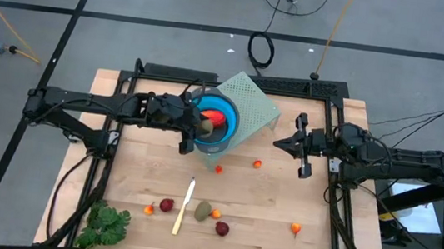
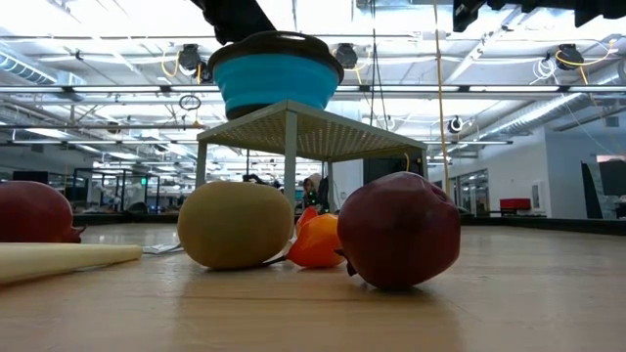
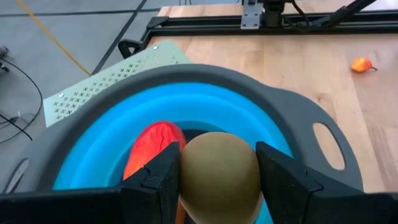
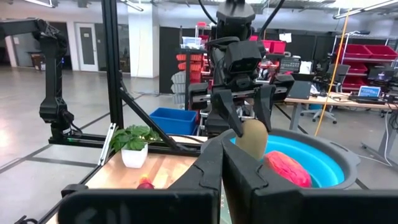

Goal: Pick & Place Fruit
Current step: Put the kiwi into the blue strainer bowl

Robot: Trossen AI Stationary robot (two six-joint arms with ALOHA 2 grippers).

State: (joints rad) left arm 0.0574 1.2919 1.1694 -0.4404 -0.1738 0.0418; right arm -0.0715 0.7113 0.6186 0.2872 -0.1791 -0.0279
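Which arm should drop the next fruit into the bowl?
Left. Its gripper already holds a brown-green oval over the blue bowl. The right gripper waits empty beside the perforated stand.

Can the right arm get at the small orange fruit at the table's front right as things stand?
Probably yes. The right gripper hangs over bare table, and nothing stands between it and the small orange fruit. The left gripper is at the blue bowl.

The wooden counter (image 1: pixel 270 218) holds many small things. A pale green stand (image 1: pixel 256 105) sits at the far middle. Near its front lie two tiny orange bits (image 1: pixel 218 169) (image 1: pixel 257 164). Along the near side lie a leafy green bunch (image 1: pixel 103 223), an orange bit (image 1: pixel 148 209), a dark red ball (image 1: pixel 166 205), a cream stick (image 1: pixel 183 207), a brown-green oval (image 1: pixel 203 211), another red ball (image 1: pixel 222 228) and one more orange bit (image 1: pixel 296 228).
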